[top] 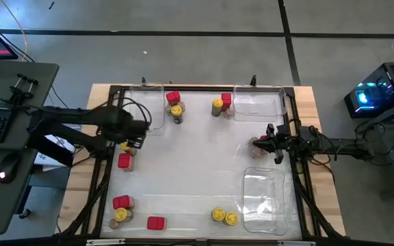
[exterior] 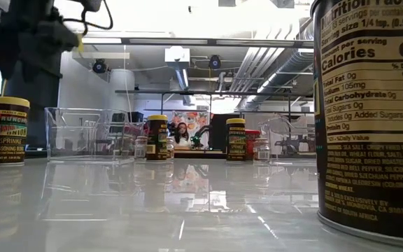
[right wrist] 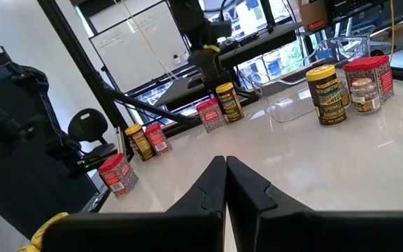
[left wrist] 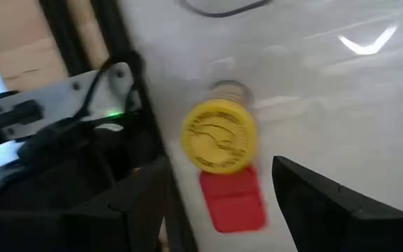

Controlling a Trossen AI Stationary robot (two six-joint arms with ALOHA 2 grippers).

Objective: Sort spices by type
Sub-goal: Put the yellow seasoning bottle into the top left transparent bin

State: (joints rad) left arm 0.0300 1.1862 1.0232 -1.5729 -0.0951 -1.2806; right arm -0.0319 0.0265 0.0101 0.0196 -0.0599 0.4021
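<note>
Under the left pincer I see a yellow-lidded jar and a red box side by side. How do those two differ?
In the left wrist view, the yellow-lidded jar has a round top with a dark printed design, while the red box has a plain, square-cornered top. The jar's lid also shows the wider of the two. Both stand on the white table, close beside each other near its edge, between the open fingers of the left pincer.
</note>
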